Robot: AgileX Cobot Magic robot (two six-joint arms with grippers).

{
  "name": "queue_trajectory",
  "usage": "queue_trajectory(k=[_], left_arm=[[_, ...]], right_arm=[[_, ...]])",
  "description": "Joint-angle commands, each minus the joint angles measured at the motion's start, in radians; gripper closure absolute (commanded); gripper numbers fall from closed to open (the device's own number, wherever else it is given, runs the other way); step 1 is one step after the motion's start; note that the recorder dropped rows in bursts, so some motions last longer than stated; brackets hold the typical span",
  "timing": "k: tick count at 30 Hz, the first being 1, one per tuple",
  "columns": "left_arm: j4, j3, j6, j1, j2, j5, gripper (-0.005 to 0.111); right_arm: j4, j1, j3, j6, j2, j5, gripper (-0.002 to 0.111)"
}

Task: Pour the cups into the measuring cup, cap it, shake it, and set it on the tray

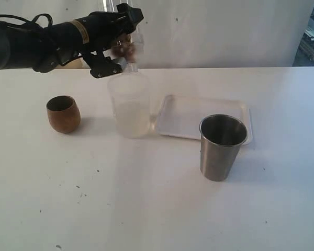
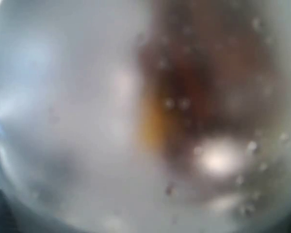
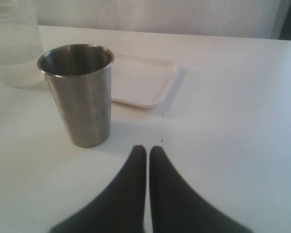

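Observation:
My left gripper (image 1: 121, 32) is raised at the back left, shut on a clear container, which holds brown contents. In the left wrist view that container fills the frame as a blur of clear plastic and brown, hiding the fingers. The brown wooden cup (image 1: 63, 113) stands upright at the left. The steel tumbler (image 1: 222, 146) (image 3: 80, 92) stands upright in front of the white tray (image 1: 199, 116) (image 3: 143, 80). My right gripper (image 3: 148, 149) is shut and holds nothing, just short of the tumbler.
A frosted translucent beaker (image 1: 129, 107) (image 3: 14, 46) stands directly below the raised container, between the wooden cup and the tray. The white table (image 1: 157, 209) carries small dark specks. A pale wall runs behind the table.

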Motion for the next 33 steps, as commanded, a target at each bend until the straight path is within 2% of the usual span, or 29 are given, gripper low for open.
queue_trajectory(k=[1, 33], left_arm=[[0.000, -0.008, -0.007, -0.001, -0.013, -0.038, 0.107], [0.000, -0.008, -0.007, -0.009, -0.013, -0.014, 0.107]], right_arm=[[0.001, -0.002, 0.002, 0.004, -0.006, -0.004, 0.106], [0.001, -0.002, 0.002, 0.004, -0.006, -0.004, 0.106]])
